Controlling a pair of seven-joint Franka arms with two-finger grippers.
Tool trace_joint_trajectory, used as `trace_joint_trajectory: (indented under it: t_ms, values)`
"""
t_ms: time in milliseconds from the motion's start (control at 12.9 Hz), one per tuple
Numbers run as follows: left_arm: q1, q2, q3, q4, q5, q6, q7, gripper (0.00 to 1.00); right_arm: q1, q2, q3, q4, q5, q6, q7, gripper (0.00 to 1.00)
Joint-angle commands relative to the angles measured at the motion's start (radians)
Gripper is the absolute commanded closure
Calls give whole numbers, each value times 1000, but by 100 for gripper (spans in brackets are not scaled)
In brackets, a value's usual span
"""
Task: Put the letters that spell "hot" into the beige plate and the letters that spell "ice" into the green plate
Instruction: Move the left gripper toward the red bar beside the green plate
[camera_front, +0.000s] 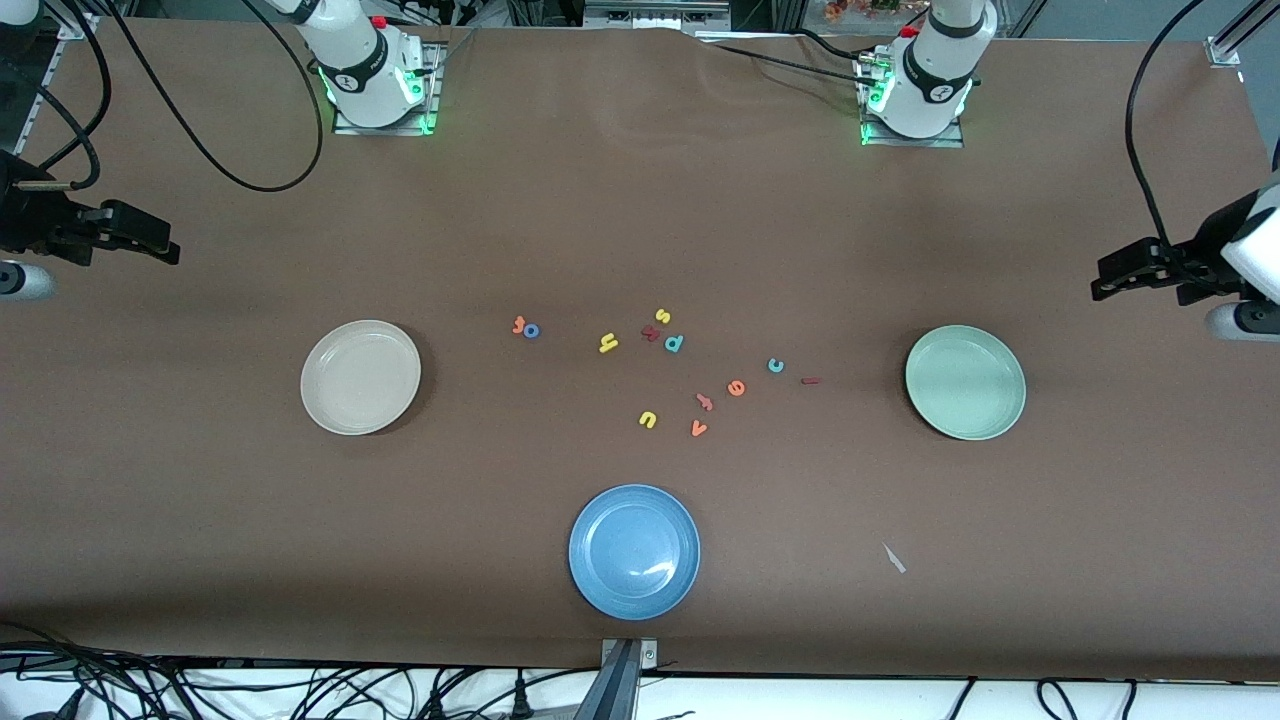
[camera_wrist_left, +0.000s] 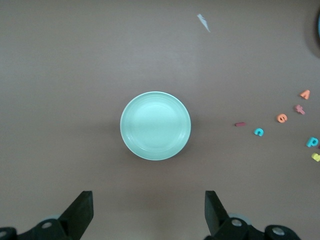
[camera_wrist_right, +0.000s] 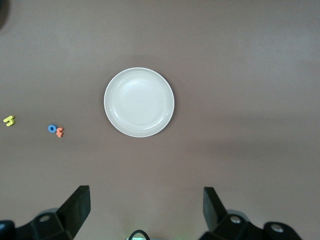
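Note:
The beige plate (camera_front: 360, 377) (camera_wrist_right: 139, 102) lies empty toward the right arm's end. Toward the left arm's end lies the green plate (camera_front: 965, 382) (camera_wrist_left: 155, 125), also empty. Between them foam letters are scattered on the table. An orange t (camera_front: 518, 324) (camera_wrist_right: 60, 132) touches a blue o (camera_front: 531, 331) (camera_wrist_right: 52, 128), with a yellow h (camera_front: 607, 343) (camera_wrist_right: 9, 120) beside them. A teal c (camera_front: 775, 365) (camera_wrist_left: 258, 132), a dark red i (camera_front: 811, 380) (camera_wrist_left: 240, 124) and an orange e (camera_front: 736, 388) (camera_wrist_left: 282, 118) lie closer to the green plate. My left gripper (camera_front: 1100, 285) (camera_wrist_left: 148, 210) hangs open and empty over the table's end. My right gripper (camera_front: 170, 250) (camera_wrist_right: 146, 207) hangs open and empty over the other end.
A blue plate (camera_front: 634, 551) sits nearest the front camera. Other letters lie among the rest: a yellow s (camera_front: 662, 316), a teal p (camera_front: 674, 343), a yellow u (camera_front: 647, 419), an orange v (camera_front: 699, 429). A small white scrap (camera_front: 893, 558) lies nearer the camera than the green plate.

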Motion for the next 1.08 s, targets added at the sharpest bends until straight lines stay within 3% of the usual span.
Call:
trace_joint_trajectory:
  t_ms: [0,1006]
  values:
    - [25,18,-1,-12,-6,36,26,2,-4,-9,2,-8,15,1,8,0]
    - [39,51,-4,-27,43,47,31,2,-4,-9,0,-8,15,-1,8,0]
